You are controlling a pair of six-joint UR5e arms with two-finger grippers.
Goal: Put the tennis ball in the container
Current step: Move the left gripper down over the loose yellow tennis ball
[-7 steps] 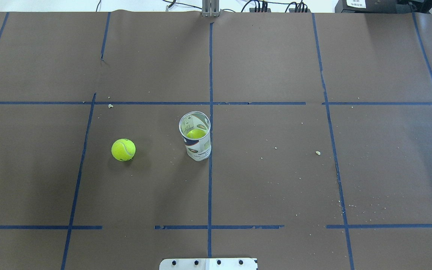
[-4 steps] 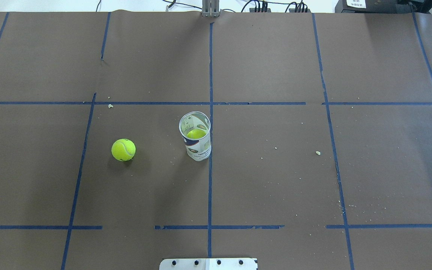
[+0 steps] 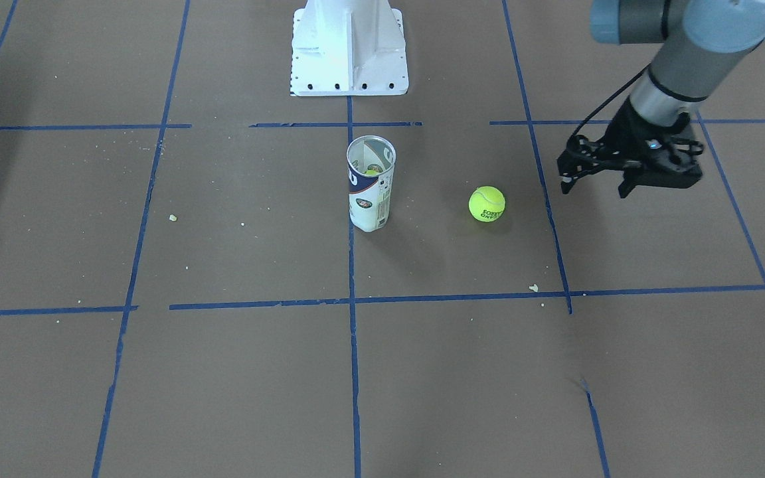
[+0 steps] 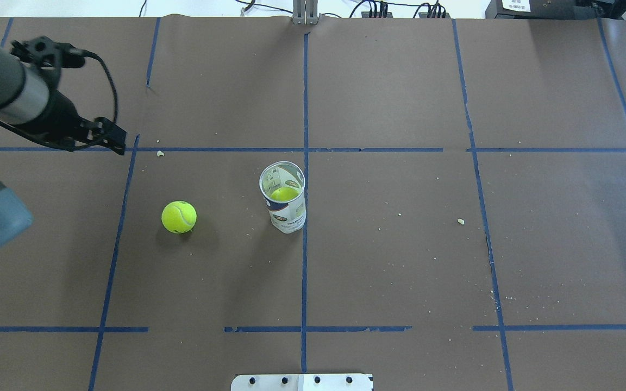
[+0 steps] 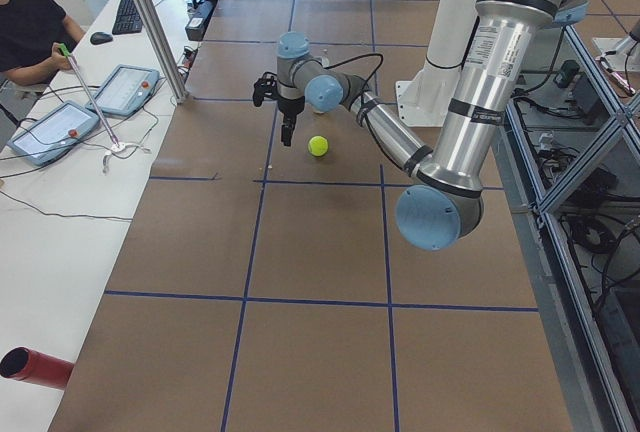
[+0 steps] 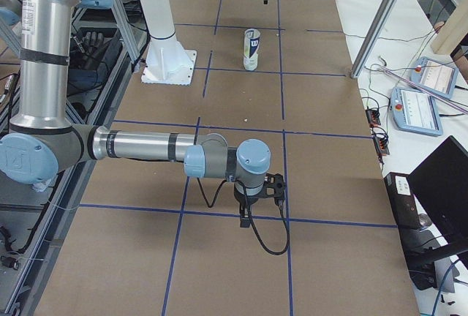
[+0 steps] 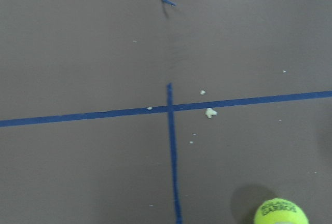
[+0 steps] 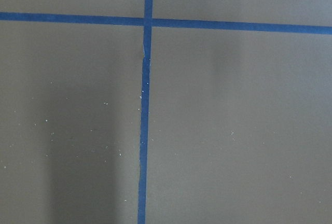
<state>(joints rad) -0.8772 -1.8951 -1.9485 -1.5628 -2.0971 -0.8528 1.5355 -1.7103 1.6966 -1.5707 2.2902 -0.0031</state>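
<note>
While the container (image 4: 289, 214) stands upright, the tennis ball (image 7: 280, 212) reads "ROLAND GARROS".

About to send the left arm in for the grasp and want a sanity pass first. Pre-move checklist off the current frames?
1. The left end effector open and empty: ok.
2. The tennis ball lying free, nothing touching it: ok.
3. The left end effector lined up over the tennis ball: not ok. It hangs off to the side, away from the container.
4. The container upright, mouth uncovered: ok.
5. Room in the container: ok, as far as I can judge. A second ball sits low inside, with space above it.
6. The right end effector away from both: ok. Open or shut: cannot tell.
</note>
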